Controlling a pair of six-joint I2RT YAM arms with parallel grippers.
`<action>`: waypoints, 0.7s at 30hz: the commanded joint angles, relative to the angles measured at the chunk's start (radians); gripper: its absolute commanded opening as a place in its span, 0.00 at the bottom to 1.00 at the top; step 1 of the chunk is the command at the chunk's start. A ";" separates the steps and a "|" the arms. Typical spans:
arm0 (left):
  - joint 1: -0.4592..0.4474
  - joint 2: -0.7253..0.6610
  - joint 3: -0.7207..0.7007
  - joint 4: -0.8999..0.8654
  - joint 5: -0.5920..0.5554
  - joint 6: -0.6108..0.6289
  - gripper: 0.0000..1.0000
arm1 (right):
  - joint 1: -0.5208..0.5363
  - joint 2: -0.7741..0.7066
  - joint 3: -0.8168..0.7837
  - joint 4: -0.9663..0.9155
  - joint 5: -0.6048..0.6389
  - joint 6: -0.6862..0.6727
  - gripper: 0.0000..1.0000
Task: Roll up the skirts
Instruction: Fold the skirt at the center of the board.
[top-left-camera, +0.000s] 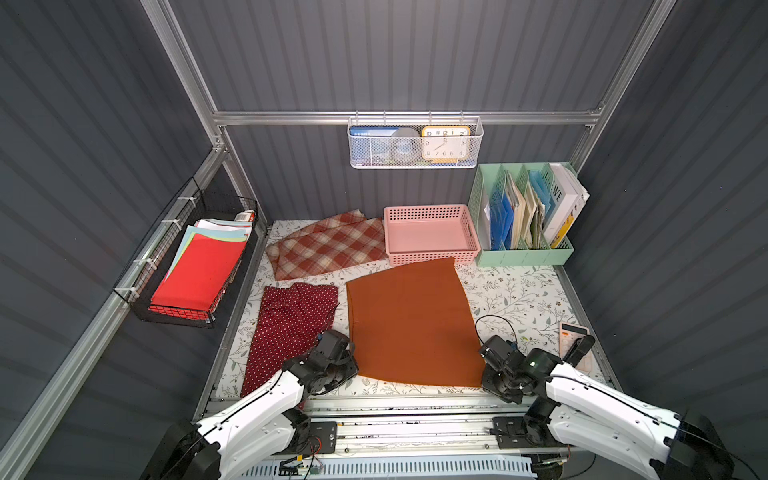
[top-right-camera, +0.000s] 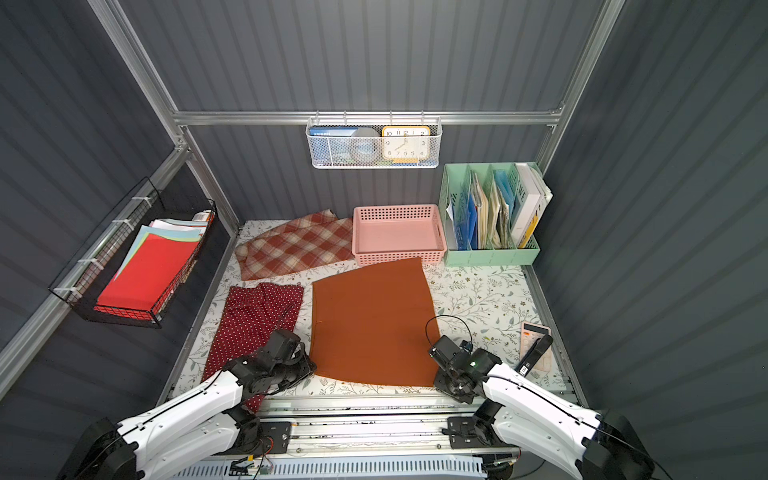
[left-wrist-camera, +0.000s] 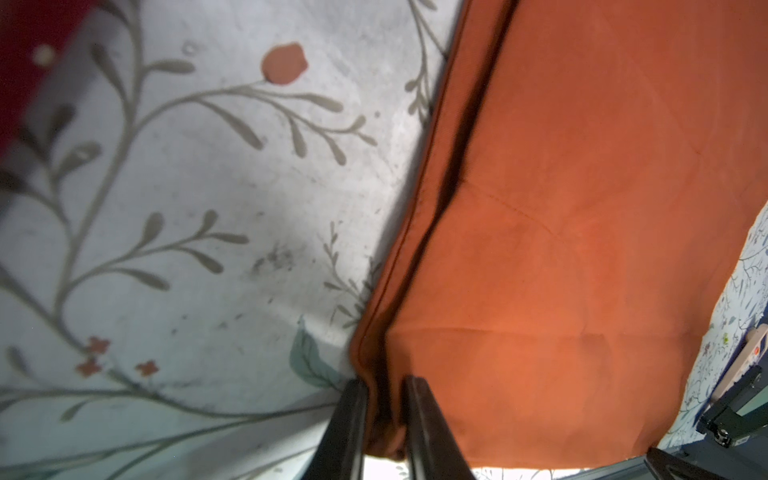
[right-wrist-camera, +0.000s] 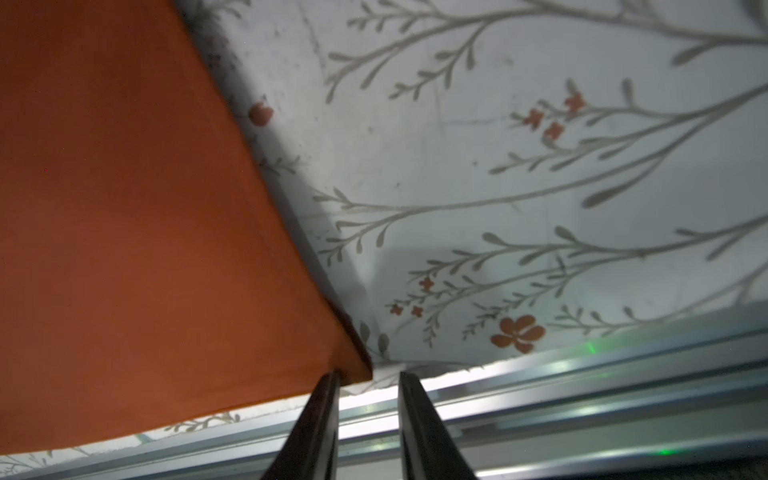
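Roll hasn't started as far as I can tell. The orange skirt lies flat mid-counter, the dotted skirt just beside it on the left, and the plaid skirt is at the back, both unrolled.

The left end effector is clenched on the near-left corner of the orange skirt, with a bunched fold of hem squeezed between the jaws. The right end effector is the worry. Its jaws stand apart with bare rail showing through the gap, and the near-right corner only sits at one fingertip, not pinched.

Stuff I'd expect to bite:
- The right closes on air or on just the corner tip. Then one side lifts, the other stays put, and the roll comes out as a skewed cone.
- The left has a small bunch, not a flat edge, so it could slip out under tension.
- The left arm hangs over the dotted skirt and might drag it along.
- The orange skirt's far edge is right up against the basket, so rolling that way could jam there.
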 joint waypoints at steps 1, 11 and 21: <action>-0.006 -0.005 -0.020 -0.011 -0.017 -0.012 0.12 | 0.005 0.024 -0.012 0.040 0.002 -0.003 0.24; -0.012 -0.024 -0.014 -0.029 -0.030 -0.015 0.08 | 0.006 0.021 -0.018 0.015 0.018 -0.009 0.00; -0.014 -0.024 0.018 -0.041 -0.045 -0.009 0.00 | 0.013 -0.076 0.019 -0.063 0.068 -0.011 0.00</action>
